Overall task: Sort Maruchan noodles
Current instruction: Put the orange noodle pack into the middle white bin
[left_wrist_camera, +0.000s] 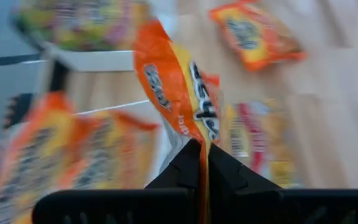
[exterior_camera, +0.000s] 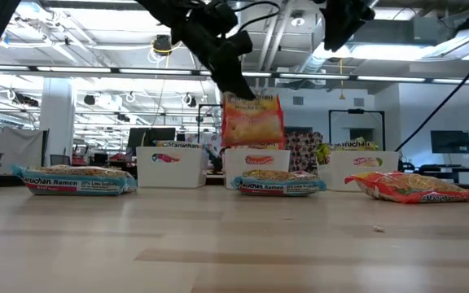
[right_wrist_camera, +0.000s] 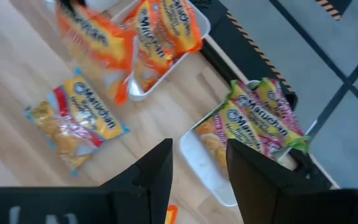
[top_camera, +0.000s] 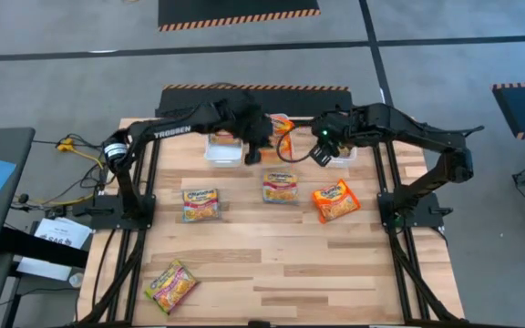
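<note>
Low view: left end effector pinches an orange noodle packet above the middle bin. Right end effector waits with fingers apart.

Grey floor, striped black mats
</note>
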Available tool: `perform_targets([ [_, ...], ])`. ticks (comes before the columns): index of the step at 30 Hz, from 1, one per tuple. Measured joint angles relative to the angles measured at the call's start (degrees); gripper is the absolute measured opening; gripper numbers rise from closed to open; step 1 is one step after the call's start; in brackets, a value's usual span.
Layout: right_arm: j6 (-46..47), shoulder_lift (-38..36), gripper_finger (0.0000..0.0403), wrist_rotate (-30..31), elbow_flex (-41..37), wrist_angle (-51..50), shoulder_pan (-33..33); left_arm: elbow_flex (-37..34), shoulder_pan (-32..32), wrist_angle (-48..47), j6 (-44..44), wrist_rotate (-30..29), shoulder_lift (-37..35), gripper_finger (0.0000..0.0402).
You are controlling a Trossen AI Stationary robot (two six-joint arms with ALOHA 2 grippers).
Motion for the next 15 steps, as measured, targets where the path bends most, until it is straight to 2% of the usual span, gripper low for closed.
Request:
perform_targets([
  [8,-6.4,0.0,0.0173,0.0,0.0,1.4,-5.9,0.9,5.5,5.6,0.6,0.4,0.4,0.0000],
  [15,-10.4,0.0,0.0173,-0.1,0.0,1.4,-10.0,-0.2,6.7,7.0,-0.3,1.0,0.6,0.0000],
])
